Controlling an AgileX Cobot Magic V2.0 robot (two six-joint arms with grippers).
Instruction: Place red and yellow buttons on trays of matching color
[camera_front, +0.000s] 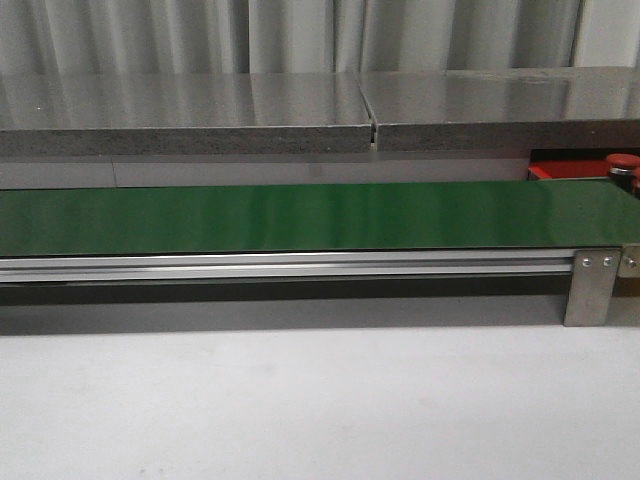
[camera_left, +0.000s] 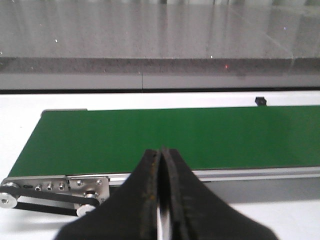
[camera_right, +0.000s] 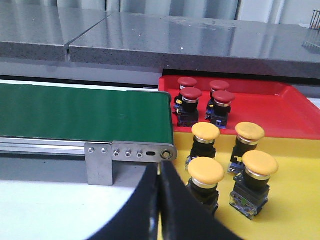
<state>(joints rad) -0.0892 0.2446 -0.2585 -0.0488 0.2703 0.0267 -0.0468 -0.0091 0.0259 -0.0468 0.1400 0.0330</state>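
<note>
Several red buttons stand on the red tray just past the end of the green belt. Closer in, several yellow buttons stand on a yellow tray. My right gripper is shut and empty, hovering by the belt's end bracket next to the nearest yellow button. My left gripper is shut with nothing in it, over the near rail of the bare belt. The front view shows a corner of the red tray with two red buttons, one cut off by the picture's edge, and neither gripper.
A grey stone ledge runs behind the belt. A metal end bracket sits at the belt's right end and a pulley at its left end. White tabletop lies in front. A small black object sits behind the belt.
</note>
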